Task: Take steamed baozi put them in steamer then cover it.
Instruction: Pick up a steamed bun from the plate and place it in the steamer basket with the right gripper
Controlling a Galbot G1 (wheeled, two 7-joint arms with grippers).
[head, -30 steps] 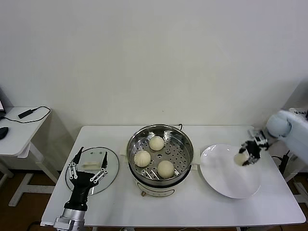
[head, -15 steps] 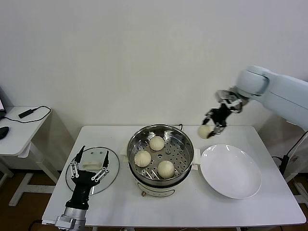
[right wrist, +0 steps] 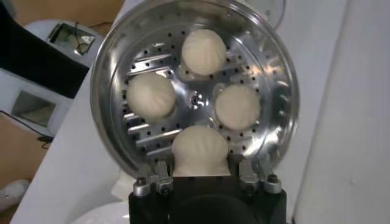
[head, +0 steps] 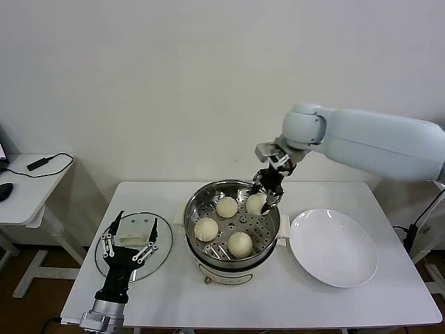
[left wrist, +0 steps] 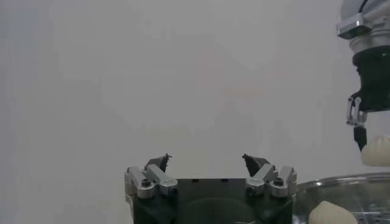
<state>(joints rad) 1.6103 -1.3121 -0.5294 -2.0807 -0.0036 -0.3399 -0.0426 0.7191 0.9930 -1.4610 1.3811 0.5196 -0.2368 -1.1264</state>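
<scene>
The steel steamer (head: 208, 250) stands mid-table with three pale baozi (head: 227, 207) (head: 206, 229) (head: 240, 243) on its perforated tray. My right gripper (head: 267, 196) is shut on a fourth baozi (head: 256, 203) and holds it just above the tray's back right part. In the right wrist view the held baozi (right wrist: 200, 151) sits between the jaws over the steamer (right wrist: 277, 73), with three baozi (right wrist: 205, 51) beyond. My left gripper (head: 129, 235) is open, hovering over the glass lid (head: 160, 250); in the left wrist view (left wrist: 207, 163) it is empty.
The empty white plate (head: 334, 248) lies to the right of the steamer. The glass lid with its white handle (head: 132, 233) lies to the left. A side table (head: 21, 188) with a cable stands at far left. The wall is close behind.
My right gripper carried the baozi from the plate leftwards, up over the steamer's rim, and now down over the tray. The left arm has not moved.
</scene>
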